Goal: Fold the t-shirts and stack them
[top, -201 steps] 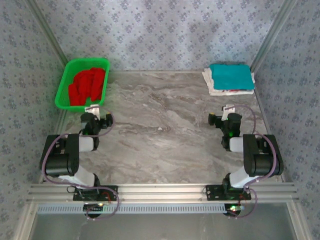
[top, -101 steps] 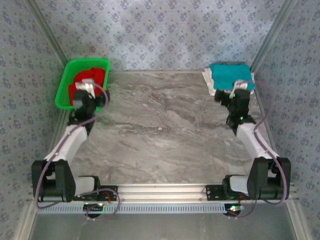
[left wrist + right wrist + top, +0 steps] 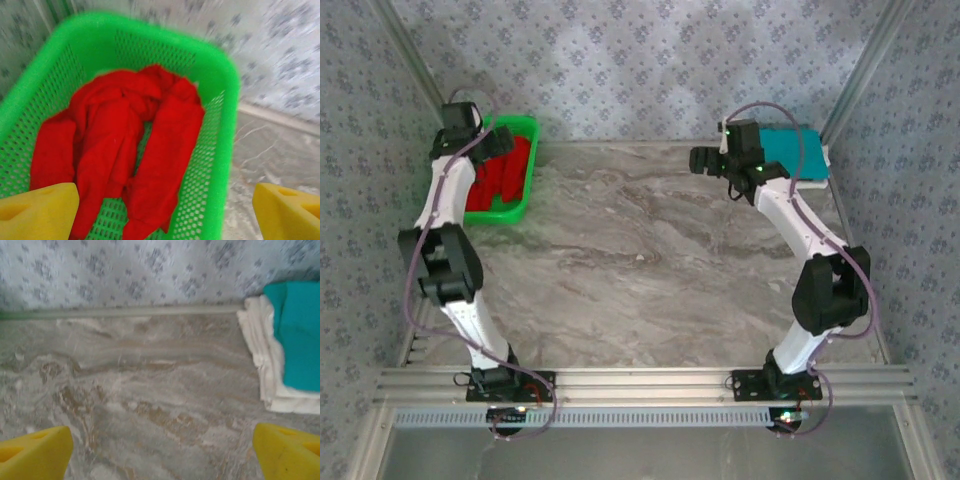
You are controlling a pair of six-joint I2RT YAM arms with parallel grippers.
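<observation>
Both my arms have unfolded from their tucked pose by the bases (that was a second ago) and now reach toward the far corners of the counter point(image 3: 650, 260). My left fingers point(image 3: 37, 210) are spread wide, gripping nothing, and hang above the green basket point(image 3: 222, 100) in the far left corner. The red shirt point(image 3: 125, 140) lies crumpled inside it on the mesh floor. My right fingers point(image 3: 35, 447) are just as wide and empty, over bare counter. The folded stack sits ahead and to the right of them: the teal shirt point(image 3: 300, 340) on top of the whitish shirt point(image 3: 257, 355), close to the patterned wall point(image 3: 125, 270) behind.
</observation>
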